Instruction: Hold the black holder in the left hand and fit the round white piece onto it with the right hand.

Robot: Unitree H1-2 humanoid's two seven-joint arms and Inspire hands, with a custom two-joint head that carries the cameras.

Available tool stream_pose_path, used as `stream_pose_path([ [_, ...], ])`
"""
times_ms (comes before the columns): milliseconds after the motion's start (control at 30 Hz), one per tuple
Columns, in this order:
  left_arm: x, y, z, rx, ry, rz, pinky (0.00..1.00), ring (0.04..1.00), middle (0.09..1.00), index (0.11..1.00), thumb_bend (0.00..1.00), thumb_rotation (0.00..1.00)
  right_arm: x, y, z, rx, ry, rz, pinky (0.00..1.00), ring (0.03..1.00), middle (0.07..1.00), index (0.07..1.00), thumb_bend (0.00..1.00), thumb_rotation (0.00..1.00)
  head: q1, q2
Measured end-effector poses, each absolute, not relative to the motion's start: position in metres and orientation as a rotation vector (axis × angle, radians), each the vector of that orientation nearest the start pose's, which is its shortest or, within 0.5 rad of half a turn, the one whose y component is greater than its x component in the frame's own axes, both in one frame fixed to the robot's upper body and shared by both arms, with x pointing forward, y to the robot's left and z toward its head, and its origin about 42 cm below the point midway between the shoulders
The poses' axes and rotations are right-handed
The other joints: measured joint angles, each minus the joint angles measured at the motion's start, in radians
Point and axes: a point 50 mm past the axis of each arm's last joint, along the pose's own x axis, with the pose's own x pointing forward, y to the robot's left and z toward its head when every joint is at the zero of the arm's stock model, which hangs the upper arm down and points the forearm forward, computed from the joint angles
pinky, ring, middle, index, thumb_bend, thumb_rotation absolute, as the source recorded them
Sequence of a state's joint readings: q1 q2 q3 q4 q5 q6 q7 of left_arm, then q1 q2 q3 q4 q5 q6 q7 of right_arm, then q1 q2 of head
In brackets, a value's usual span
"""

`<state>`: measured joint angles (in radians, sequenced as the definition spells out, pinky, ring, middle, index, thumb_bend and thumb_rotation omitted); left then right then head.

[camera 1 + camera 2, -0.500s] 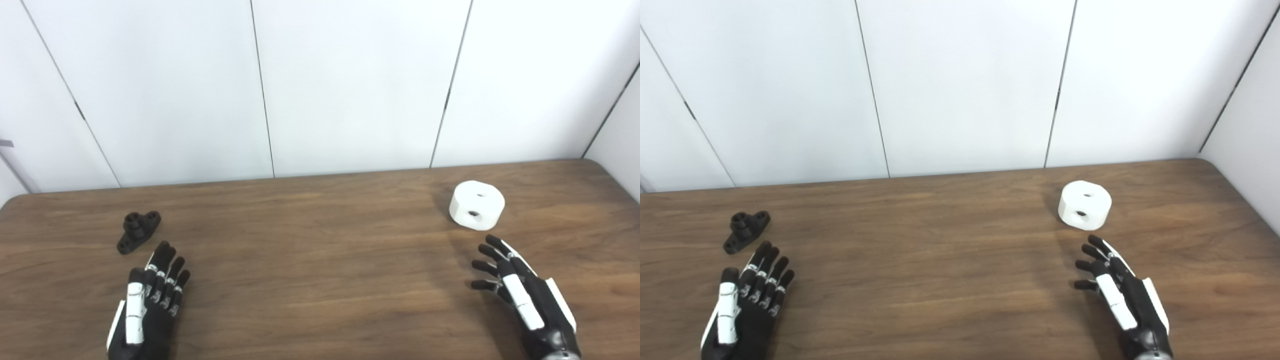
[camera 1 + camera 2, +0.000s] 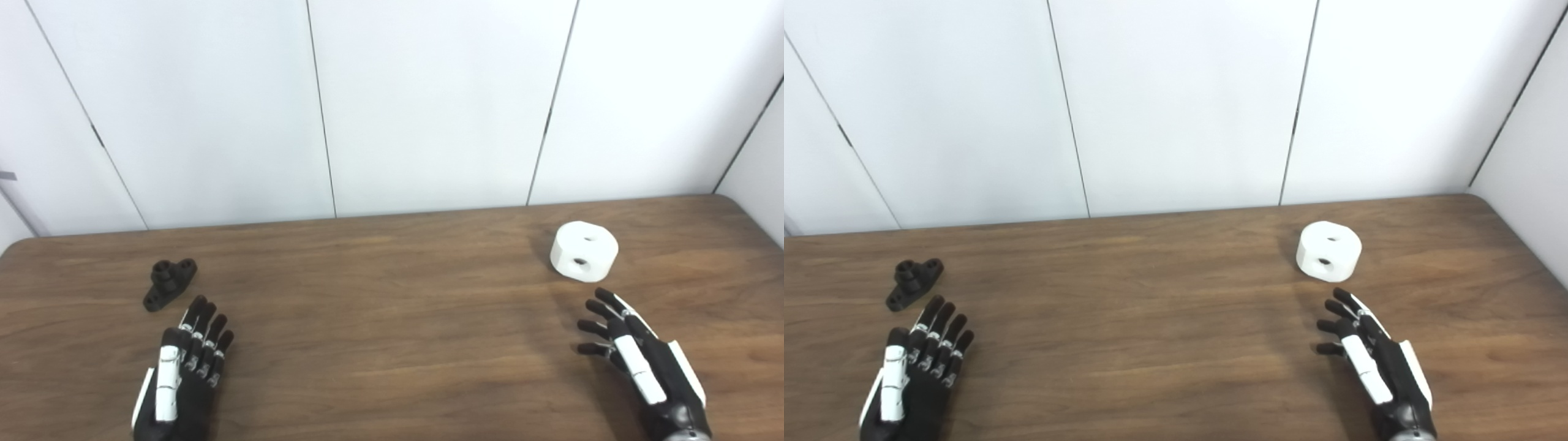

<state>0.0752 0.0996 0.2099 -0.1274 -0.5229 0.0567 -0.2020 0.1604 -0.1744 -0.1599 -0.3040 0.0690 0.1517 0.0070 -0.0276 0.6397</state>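
Left hand (image 2: 184,367) at near left: fingers extended, holding nothing. Right hand (image 2: 637,361) at near right: fingers spread, empty. Black holder (image 2: 169,283) lies on the wooden table (image 2: 392,343) just beyond the left fingertips, not touching. Round white piece (image 2: 584,251) sits beyond the right hand, apart.

Both arms are cut off by the bottom edge just below the left hand (image 2: 184,373) and the right hand (image 2: 643,361). The table (image 2: 392,343) runs past both side edges. Holes in the holder (image 2: 169,283) are small but can be made out.
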Motion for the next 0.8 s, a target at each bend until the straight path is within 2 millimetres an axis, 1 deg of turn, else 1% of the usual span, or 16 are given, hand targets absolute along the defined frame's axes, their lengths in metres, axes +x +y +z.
stream_pose_path([
  [100, 0.254, 0.293, 0.119, -0.396, -0.103, -0.014, 1.0, 1.0, 1.0, 0.981, 0.65, 0.68, 0.226, -0.308, 0.141, -0.129, -0.012, -0.155, 0.61, 0.772, 0.848, 0.869, 0.62, 0.81, 0.006, -0.003],
  [200, 0.254, 0.293, 0.119, -0.395, -0.103, -0.014, 1.0, 1.0, 1.0, 0.974, 0.67, 0.65, 0.226, -0.306, 0.14, -0.121, -0.012, -0.156, 0.63, 0.792, 0.86, 0.89, 0.63, 0.84, 0.104, -0.052],
  [233, 0.254, 0.293, 0.119, -0.391, -0.101, -0.014, 1.0, 1.0, 1.0, 0.973, 0.68, 0.64, 0.226, -0.306, 0.14, -0.12, -0.012, -0.155, 0.63, 0.794, 0.861, 0.894, 0.63, 0.84, 0.112, -0.054],
  [267, 0.253, 0.292, 0.119, -0.387, -0.099, -0.011, 1.0, 1.0, 1.0, 0.964, 0.7, 0.59, 0.226, -0.306, 0.139, -0.116, -0.011, -0.155, 0.64, 0.797, 0.861, 0.887, 0.64, 0.81, 0.141, -0.067],
  [333, 0.249, 0.291, 0.124, -0.38, -0.097, -0.002, 0.97, 0.974, 1.0, 0.952, 0.71, 0.53, 0.225, -0.306, 0.138, -0.1, -0.009, -0.158, 0.64, 0.796, 0.865, 0.888, 0.62, 0.81, 0.167, -0.078],
  [367, 0.247, 0.29, 0.127, -0.374, -0.097, -0.002, 0.87, 0.927, 1.0, 0.916, 0.7, 0.46, 0.223, -0.306, 0.137, -0.091, -0.005, -0.161, 0.64, 0.79, 0.871, 0.894, 0.61, 0.82, 0.193, -0.092],
  [400, 0.244, 0.289, 0.129, -0.363, -0.101, -0.011, 0.82, 0.905, 1.0, 0.899, 0.68, 0.43, 0.221, -0.306, 0.136, -0.087, 0.001, -0.162, 0.65, 0.789, 0.875, 0.899, 0.6, 0.82, 0.218, -0.103],
  [433, 0.243, 0.287, 0.132, -0.344, -0.104, -0.019, 0.79, 0.894, 1.0, 0.889, 0.68, 0.42, 0.22, -0.307, 0.136, -0.086, 0.001, -0.162, 0.65, 0.789, 0.877, 0.902, 0.6, 0.83, 0.218, -0.103],
  [467, 0.242, 0.286, 0.134, -0.316, -0.105, -0.026, 0.69, 0.869, 0.978, 0.869, 0.69, 0.42, 0.22, -0.307, 0.135, -0.085, 0.001, -0.161, 0.66, 0.801, 0.885, 0.911, 0.59, 0.84, 0.224, -0.106],
  [500, 0.242, 0.285, 0.138, -0.267, -0.107, -0.031, 0.64, 0.852, 0.957, 0.852, 0.69, 0.41, 0.22, -0.307, 0.135, -0.084, 0.002, -0.16, 0.68, 0.818, 0.893, 0.916, 0.6, 0.86, 0.257, -0.123],
  [533, 0.242, 0.284, 0.147, -0.198, -0.12, -0.033, 0.6, 0.836, 0.936, 0.842, 0.7, 0.41, 0.22, -0.307, 0.135, -0.084, 0.002, -0.158, 0.69, 0.834, 0.904, 0.921, 0.6, 0.87, 0.282, -0.135],
  [567, 0.241, 0.283, 0.159, -0.107, -0.129, -0.029, 0.59, 0.809, 0.909, 0.836, 0.72, 0.43, 0.22, -0.307, 0.135, -0.087, 0.002, -0.157, 0.66, 0.818, 0.89, 0.91, 0.62, 0.87, 0.317, -0.153],
  [633, 0.24, 0.285, 0.19, 0.072, -0.181, -0.008, 0.58, 0.796, 0.909, 0.84, 0.75, 0.44, 0.22, -0.307, 0.134, -0.104, -0.011, -0.161, 0.64, 0.809, 0.881, 0.902, 0.63, 0.86, 0.336, -0.172],
  [700, 0.242, 0.288, 0.22, 0.239, -0.232, 0.039, 0.56, 0.769, 0.886, 0.837, 0.75, 0.47, 0.221, -0.309, 0.129, -0.113, -0.028, -0.164, 0.62, 0.805, 0.88, 0.895, 0.63, 0.85, 0.374, -0.208],
  [733, 0.243, 0.289, 0.231, 0.321, -0.242, 0.068, 0.56, 0.764, 0.879, 0.837, 0.74, 0.47, 0.223, -0.309, 0.127, -0.112, -0.037, -0.164, 0.61, 0.805, 0.88, 0.894, 0.63, 0.84, 0.389, -0.219],
  [800, 0.242, 0.29, 0.249, 0.468, -0.243, 0.108, 0.54, 0.748, 0.865, 0.852, 0.79, 0.46, 0.226, -0.31, 0.124, -0.108, -0.049, -0.165, 0.62, 0.807, 0.881, 0.893, 0.61, 0.85, 0.403, -0.228],
])
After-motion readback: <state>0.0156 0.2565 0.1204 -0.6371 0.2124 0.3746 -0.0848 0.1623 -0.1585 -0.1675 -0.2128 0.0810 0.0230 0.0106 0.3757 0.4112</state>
